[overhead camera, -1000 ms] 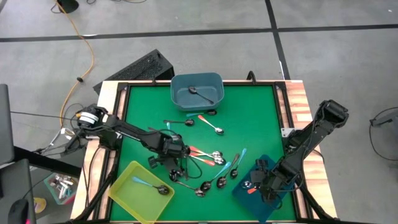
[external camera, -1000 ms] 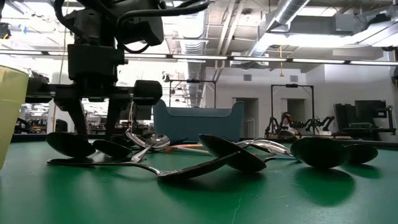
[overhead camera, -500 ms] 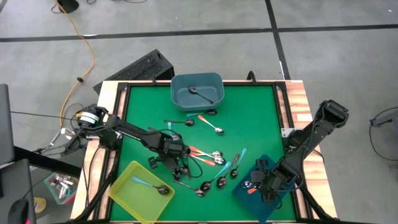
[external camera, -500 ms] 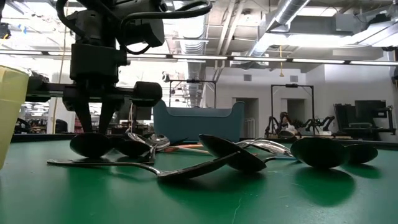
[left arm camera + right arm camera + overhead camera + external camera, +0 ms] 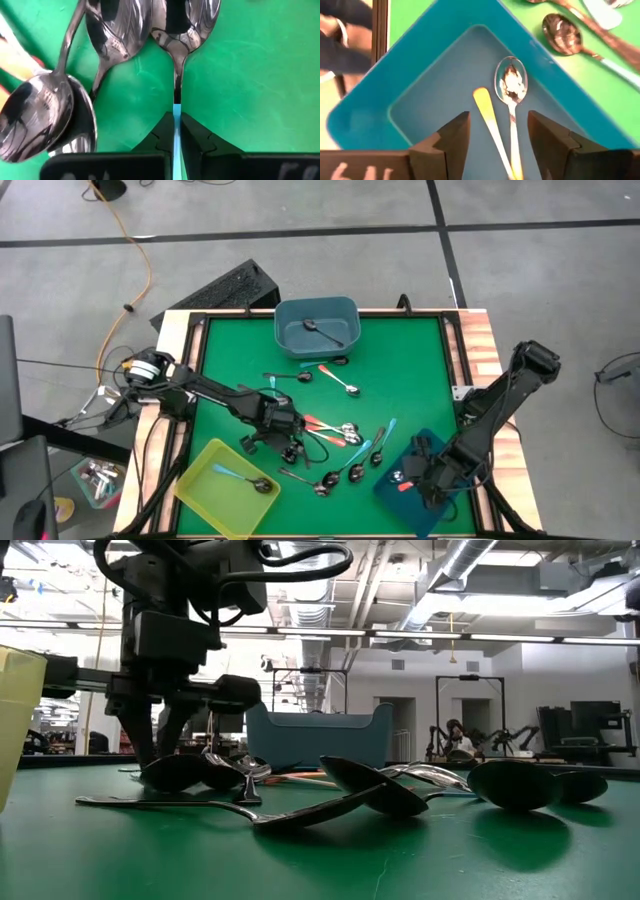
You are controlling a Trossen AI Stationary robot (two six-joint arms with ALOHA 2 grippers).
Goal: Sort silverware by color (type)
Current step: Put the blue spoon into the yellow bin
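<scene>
Starting at the left of the table (image 5: 420,360), you are seeing the yellow bin (image 5: 200,498) sitting just beside the left gripper (image 5: 287,448), toward the near left corner. It is holding a teal-handled spoon (image 5: 238,476) with its bowl toward the gripper.

The left gripper is reaching down into the near edge of the spoon pile (image 5: 340,448). In the left wrist view, its fingers (image 5: 159,136) are pressing together on the light-blue handle of a spoon (image 5: 176,30), pinching it close to where the blue meets the metal neck. That spoon's bowl is lying straight ahead of the fingertips on the green mat. Two further spoon bowls (image 5: 117,30) are lying beside it, and another (image 5: 40,117) is lying off to one side of the fingers. In the low view, the left gripper (image 5: 165,755) is standing down among the bowls at mat level.

Beyond the left gripper, at the far edge, the grey-blue bin (image 5: 317,327) is holding one dark metal spoon (image 5: 322,330). Several loose spoons (image 5: 345,385) are lying between that bin and the pile.

At the right, the right gripper (image 5: 425,478) is hovering over the dark blue bin (image 5: 408,502). Its fingers (image 5: 451,137) are standing spread wide, gripping nothing. Below and between them, two orange-handled spoons (image 5: 511,95) are lying in the bin.
</scene>
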